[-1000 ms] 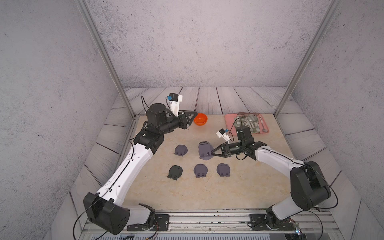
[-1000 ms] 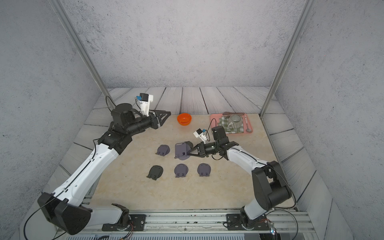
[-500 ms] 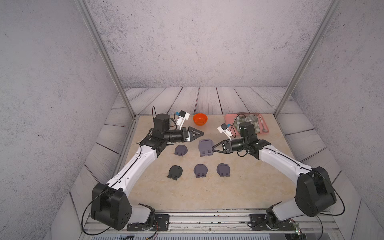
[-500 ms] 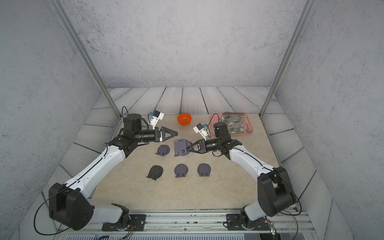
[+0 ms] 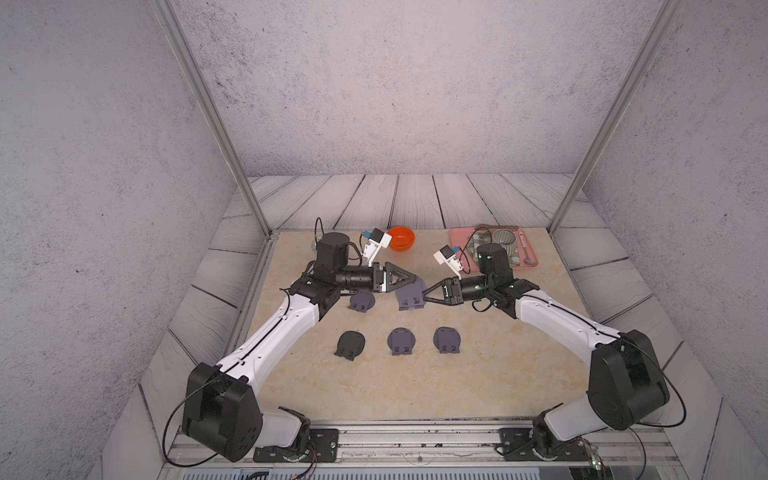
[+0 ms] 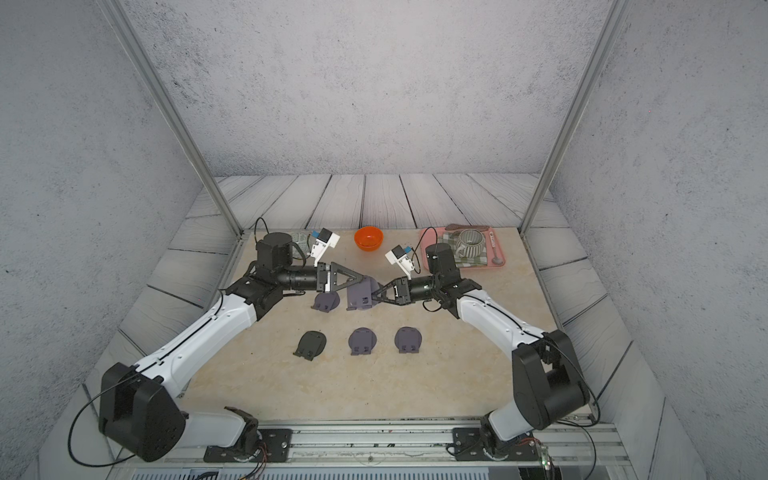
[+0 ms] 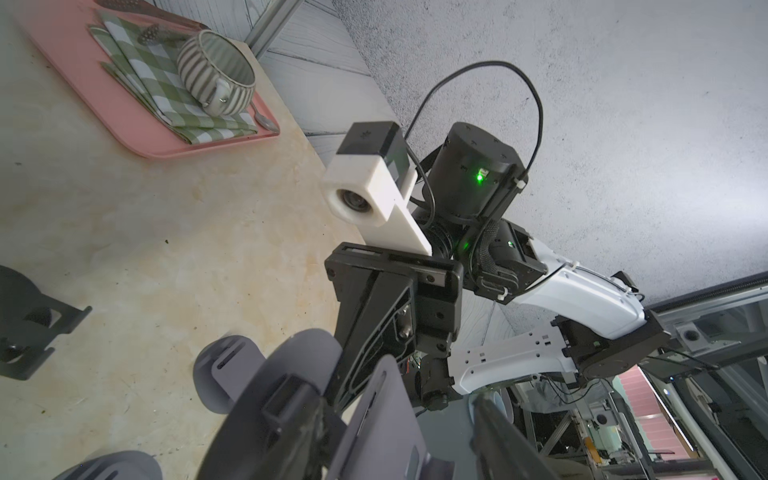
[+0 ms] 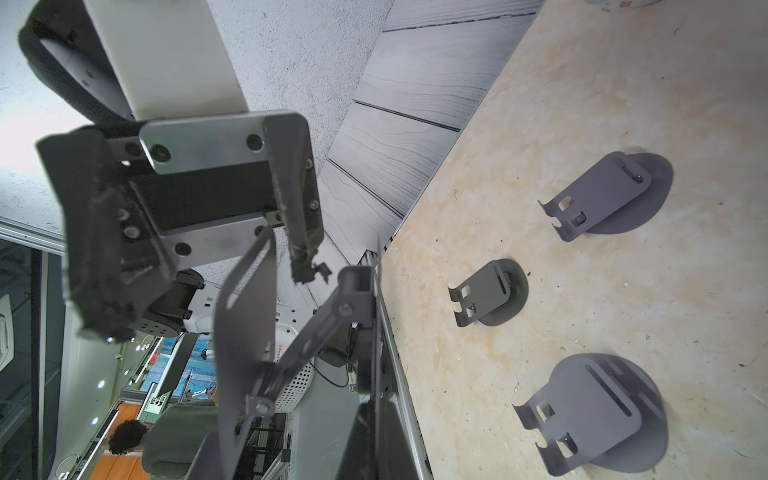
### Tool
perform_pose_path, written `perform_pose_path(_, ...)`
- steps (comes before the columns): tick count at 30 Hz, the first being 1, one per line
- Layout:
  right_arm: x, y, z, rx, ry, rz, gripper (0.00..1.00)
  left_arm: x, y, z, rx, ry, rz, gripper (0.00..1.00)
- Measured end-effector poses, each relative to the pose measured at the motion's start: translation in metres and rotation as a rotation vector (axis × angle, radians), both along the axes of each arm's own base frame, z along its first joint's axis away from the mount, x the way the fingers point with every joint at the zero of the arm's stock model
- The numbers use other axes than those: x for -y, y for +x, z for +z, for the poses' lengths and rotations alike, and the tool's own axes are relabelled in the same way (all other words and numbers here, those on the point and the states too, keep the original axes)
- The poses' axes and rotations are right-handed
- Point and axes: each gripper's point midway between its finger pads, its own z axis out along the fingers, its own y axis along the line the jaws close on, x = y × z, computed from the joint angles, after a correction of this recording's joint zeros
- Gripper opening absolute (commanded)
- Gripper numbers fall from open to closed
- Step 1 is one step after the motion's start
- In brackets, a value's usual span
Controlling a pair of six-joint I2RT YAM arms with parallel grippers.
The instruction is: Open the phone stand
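Two white-and-black robot arms meet nose to nose above the middle of a beige marbled tabletop point(image 5: 415, 386); between them, lifted clear of the surface, hangs a grey-violet folding metal phone stand point(image 5: 409, 296); in the right wrist view its round base plate and its rest plate stand splayed apart on a hinged link. The right tool point(image 5: 424, 296) is clenched on one edge of the phone stand, a thin pinch; the left tool point(image 5: 413, 279) is released, its jaws apart astride the rest plate, and whether they touch it cannot be made out.

Likely trouble from here: a push or pull by the left tool could twist the stand in that narrow pinch, so it slips and drops onto the matching grey-violet stand point(image 5: 361, 301) lying just beside; the left jaws could close on the hinge link instead of a plate; the two sets of fingertips, very near each other, could collide.
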Motion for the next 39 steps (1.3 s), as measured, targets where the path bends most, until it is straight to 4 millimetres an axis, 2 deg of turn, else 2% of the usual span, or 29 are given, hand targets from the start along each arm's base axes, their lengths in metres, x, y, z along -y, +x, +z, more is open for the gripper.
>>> perform_pose_path(1, 0.000, 0.000, 0.000, -0.001, 0.001, 0.000, 0.00, 0.002, -0.002, 0.000, -0.001, -0.002, -0.010, 0.57)
perform_pose_path(3, -0.001, 0.001, 0.000, -0.008, 0.002, -0.002, 0.00, 0.005, -0.004, -0.003, -0.013, -0.003, -0.028, 0.47)
perform_pose_path(5, -0.001, 0.002, 0.000, -0.014, 0.004, 0.000, 0.00, 0.009, -0.005, -0.008, -0.027, 0.001, -0.042, 0.34)
perform_pose_path(7, -0.002, 0.002, 0.000, -0.018, 0.007, 0.004, 0.00, 0.011, -0.004, -0.012, -0.039, 0.004, -0.046, 0.25)
perform_pose_path(10, -0.004, 0.002, 0.001, -0.024, 0.011, 0.011, 0.00, 0.012, -0.004, -0.016, -0.056, 0.007, -0.049, 0.03)
perform_pose_path(11, -0.005, 0.002, 0.001, -0.018, 0.013, 0.013, 0.00, 0.012, -0.006, -0.015, -0.058, 0.001, -0.062, 0.00)
perform_pose_path(14, -0.007, 0.002, 0.001, -0.013, 0.023, 0.028, 0.00, 0.015, -0.011, -0.013, -0.055, -0.009, -0.089, 0.00)
perform_pose_path(20, -0.009, 0.005, 0.001, -0.009, 0.032, 0.028, 0.00, 0.013, -0.009, -0.010, -0.024, 0.016, -0.077, 0.00)
perform_pose_path(28, -0.010, 0.007, 0.009, 0.027, 0.076, 0.021, 0.00, 0.011, 0.001, 0.013, 0.060, 0.075, -0.050, 0.00)
perform_pose_path(34, -0.009, 0.012, 0.002, 0.012, 0.068, -0.027, 0.00, 0.016, 0.015, 0.009, 0.024, 0.085, -0.067, 0.00)
perform_pose_path(39, -0.009, 0.014, -0.004, 0.005, 0.061, -0.047, 0.00, 0.016, 0.018, 0.005, 0.063, 0.106, -0.065, 0.00)
